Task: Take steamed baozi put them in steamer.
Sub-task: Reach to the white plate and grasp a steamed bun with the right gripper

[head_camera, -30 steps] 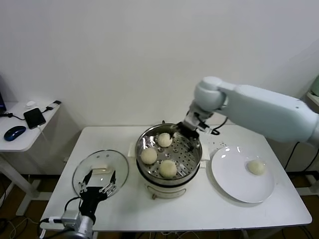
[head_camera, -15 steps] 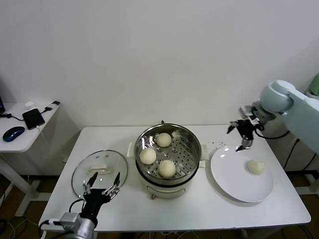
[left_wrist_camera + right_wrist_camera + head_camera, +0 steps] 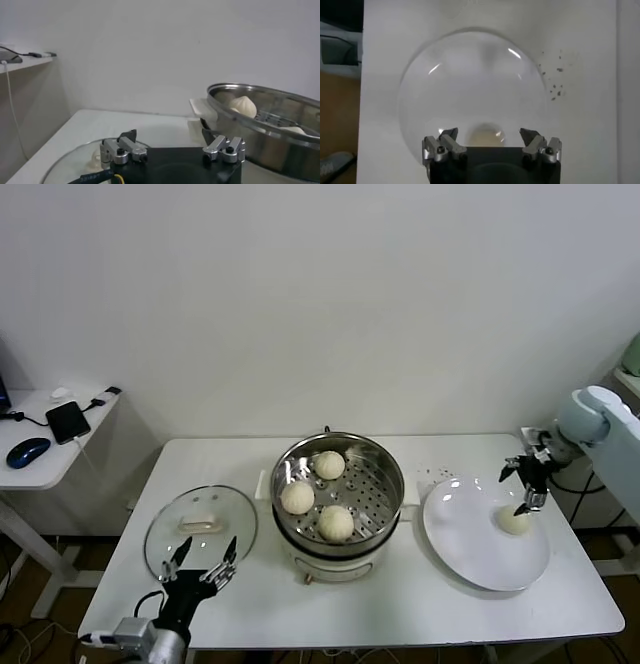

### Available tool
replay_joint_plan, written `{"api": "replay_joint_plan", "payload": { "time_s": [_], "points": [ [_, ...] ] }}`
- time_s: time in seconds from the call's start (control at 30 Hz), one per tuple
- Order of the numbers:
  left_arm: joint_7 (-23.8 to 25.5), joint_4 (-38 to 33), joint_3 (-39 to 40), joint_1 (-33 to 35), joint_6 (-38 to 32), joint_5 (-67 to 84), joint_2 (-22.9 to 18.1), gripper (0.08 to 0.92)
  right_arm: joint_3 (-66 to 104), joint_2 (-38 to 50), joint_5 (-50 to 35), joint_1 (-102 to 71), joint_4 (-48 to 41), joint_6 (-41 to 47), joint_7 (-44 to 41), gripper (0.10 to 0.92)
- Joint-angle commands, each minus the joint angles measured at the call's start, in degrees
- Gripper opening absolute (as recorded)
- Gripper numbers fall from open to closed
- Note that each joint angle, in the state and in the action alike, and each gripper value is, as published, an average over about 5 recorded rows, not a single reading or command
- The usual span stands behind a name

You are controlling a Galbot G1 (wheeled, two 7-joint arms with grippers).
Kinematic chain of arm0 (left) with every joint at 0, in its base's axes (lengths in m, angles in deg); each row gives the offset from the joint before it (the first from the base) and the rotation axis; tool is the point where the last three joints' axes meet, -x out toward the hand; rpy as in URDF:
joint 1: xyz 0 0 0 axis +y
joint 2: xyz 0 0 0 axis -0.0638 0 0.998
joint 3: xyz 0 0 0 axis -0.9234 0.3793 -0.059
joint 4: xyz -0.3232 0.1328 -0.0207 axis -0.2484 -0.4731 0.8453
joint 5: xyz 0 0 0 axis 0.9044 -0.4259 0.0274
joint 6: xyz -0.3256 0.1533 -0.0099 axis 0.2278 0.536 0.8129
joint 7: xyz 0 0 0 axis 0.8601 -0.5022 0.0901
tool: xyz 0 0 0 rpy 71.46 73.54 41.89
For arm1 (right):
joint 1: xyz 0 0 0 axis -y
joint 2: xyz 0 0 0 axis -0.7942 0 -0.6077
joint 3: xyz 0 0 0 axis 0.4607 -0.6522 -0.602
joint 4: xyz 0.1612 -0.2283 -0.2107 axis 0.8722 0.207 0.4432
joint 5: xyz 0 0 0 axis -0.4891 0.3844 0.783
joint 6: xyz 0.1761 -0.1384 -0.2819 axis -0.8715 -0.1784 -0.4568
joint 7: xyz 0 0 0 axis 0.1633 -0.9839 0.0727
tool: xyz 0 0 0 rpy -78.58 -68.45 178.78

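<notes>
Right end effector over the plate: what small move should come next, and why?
Probably lower the open right end effector straight onto the last baozi on the white plate and close; it hovers just above it, while three baozi already sit in the steamer.

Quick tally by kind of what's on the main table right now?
Steamed baozi: 4, with 3 in the steamer and 1 on the plate
Steamer: 1
White plate: 1
Glass lid: 1
Total: 7
</notes>
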State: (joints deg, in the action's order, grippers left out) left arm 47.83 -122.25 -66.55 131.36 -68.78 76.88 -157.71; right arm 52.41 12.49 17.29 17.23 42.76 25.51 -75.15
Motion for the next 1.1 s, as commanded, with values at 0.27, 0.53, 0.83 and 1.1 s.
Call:
{"api": "replay_joint_plan", "payload": {
  "time_s": [0.27, 0.53, 0.83, 1.1],
  "points": [
    [0.29, 1.61, -0.56, -0.43, -0.07, 0.88, 0.27, 0.823, 6.02, -8.25, 9.74, -4.44, -16.41, -11.82, 5.33, 0.823],
    [0.28, 2.79, -0.61, -0.99, -0.08, 0.84, 0.23, 0.823, 6.49, -9.69, 12.55, -4.33, -18.34, -11.97, 5.97, 0.823],
    [0.32, 3.28, -0.67, -1.59, 0.14, 0.83, 0.20, 0.823, 7.23, -10.38, 15.89, -4.17, -19.24, -12.17, 5.49, 0.823],
    [0.29, 3.77, -0.69, -2.02, 0.20, 0.77, 0.16, 0.823, 7.66, -11.07, 17.41, -4.41, -19.66, -12.17, 6.09, 0.823]
  ]
}}
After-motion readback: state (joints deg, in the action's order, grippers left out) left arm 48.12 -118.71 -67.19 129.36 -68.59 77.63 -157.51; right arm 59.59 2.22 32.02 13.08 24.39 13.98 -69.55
